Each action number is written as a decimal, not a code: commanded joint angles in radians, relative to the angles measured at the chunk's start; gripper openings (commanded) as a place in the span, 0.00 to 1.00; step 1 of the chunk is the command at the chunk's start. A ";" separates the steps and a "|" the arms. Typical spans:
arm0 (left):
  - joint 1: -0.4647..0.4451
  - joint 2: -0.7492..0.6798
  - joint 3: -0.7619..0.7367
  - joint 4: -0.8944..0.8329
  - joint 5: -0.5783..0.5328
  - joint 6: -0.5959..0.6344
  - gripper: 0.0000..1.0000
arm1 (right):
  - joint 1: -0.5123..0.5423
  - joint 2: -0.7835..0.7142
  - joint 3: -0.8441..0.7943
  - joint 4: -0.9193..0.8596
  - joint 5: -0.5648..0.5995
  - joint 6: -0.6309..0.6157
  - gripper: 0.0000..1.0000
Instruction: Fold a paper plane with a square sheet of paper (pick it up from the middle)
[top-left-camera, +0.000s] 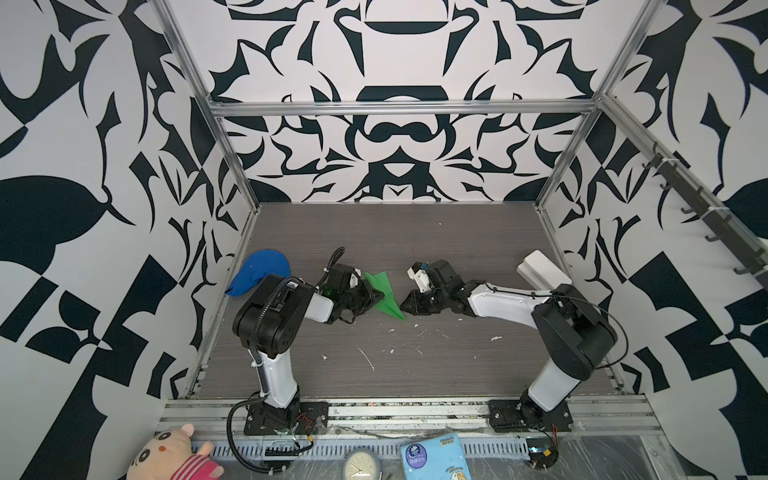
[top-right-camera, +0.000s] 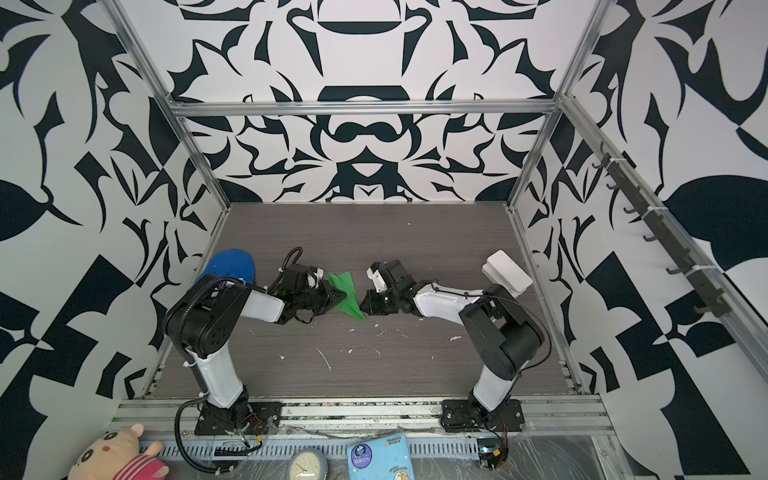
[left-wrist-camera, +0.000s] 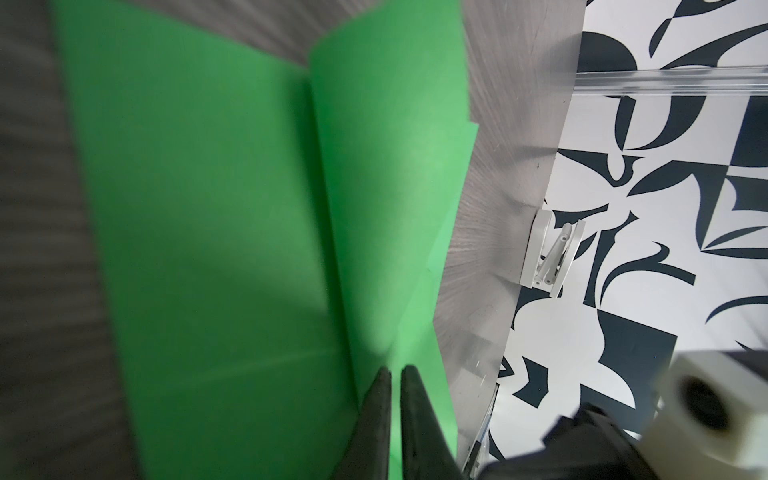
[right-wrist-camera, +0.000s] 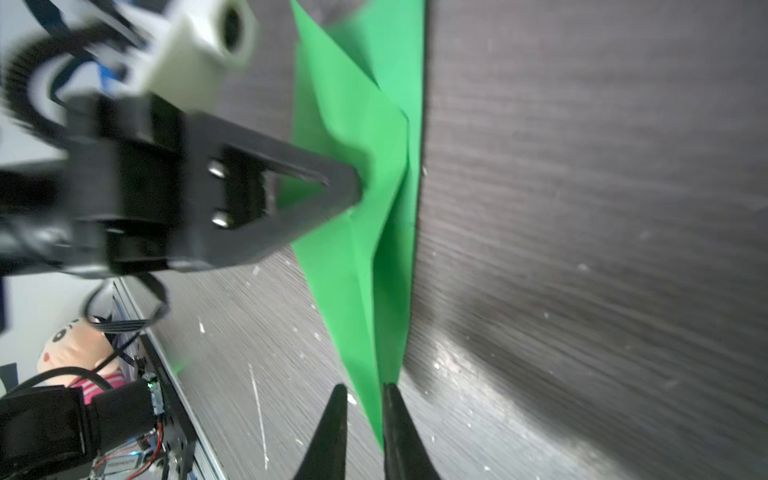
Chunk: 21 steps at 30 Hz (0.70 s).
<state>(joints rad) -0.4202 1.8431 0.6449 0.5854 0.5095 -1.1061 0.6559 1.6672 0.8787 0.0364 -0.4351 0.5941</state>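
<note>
**Plane clamped left, tip loose between right jaws**

In both top views the paper plane (top-left-camera: 384, 297) (top-right-camera: 347, 293) sits midway between the bench's (top-left-camera: 374, 232) side edges, between the two arms.

Left wrist view: the left jaws are pinched tight on the paper plane's (left-wrist-camera: 208, 208) fold.

Right wrist view: the right jaws stand slightly parted, with the paper plane's (right-wrist-camera: 349, 257) pointed tip between them.

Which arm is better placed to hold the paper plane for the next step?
Probably left: the left gripper is shut on the paper plane mid-body; the right gripper stands open around just its tip.
</note>
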 joint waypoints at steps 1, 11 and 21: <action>-0.003 0.008 0.002 -0.048 -0.016 0.009 0.12 | -0.001 -0.037 -0.012 0.106 0.021 0.006 0.22; -0.003 0.003 -0.006 -0.048 -0.023 0.008 0.12 | 0.024 0.152 0.065 0.203 -0.120 0.121 0.10; -0.002 0.003 -0.004 -0.050 -0.020 0.011 0.12 | 0.005 0.166 0.039 0.268 -0.099 0.182 0.10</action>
<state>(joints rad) -0.4202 1.8431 0.6449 0.5854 0.5091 -1.1057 0.6685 1.8587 0.9199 0.2531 -0.5350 0.7486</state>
